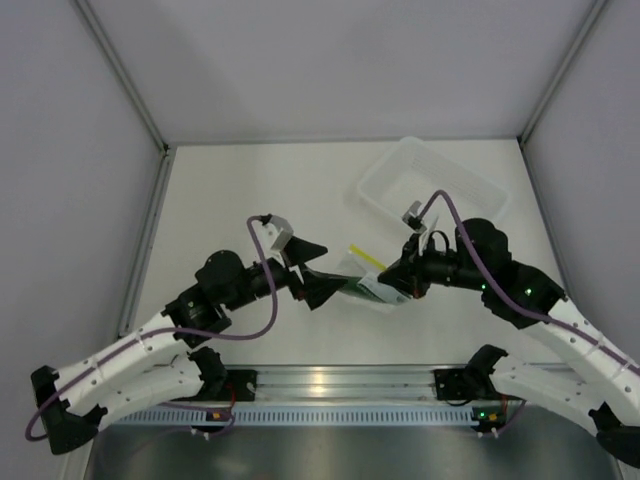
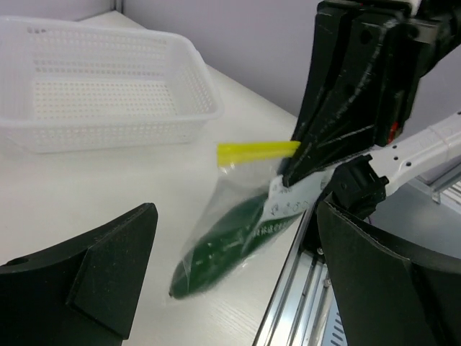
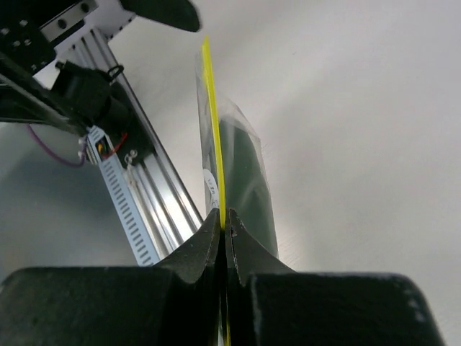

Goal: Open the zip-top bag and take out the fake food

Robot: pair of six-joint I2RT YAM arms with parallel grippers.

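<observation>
- The black left gripper (image 1: 322, 270) is held, jaws apart, beside the small clear crinkly zip-top bag (image 1: 368, 285), judged ready for its lip.
- The dark green cucumber-like fake food (image 2: 223, 249) is enclosed inside.
- The black right gripper (image 3: 223, 216) is set with jaws clamped on the yellow-green zip strip (image 2: 258, 150) as an anchor.

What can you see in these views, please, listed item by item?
zip-top bag: one, clear with yellow-green strip, mid-table between the arms.
fake food: one, dark green, inside the bag.
basket: one, white perforated, far right of table.
table: one, white, under everything.
rail: one, silver, near edge.
left arm: one, black and white, jaws open either side of the bag.
right arm: one, black and white, jaws shut on the bag's strip.
</observation>
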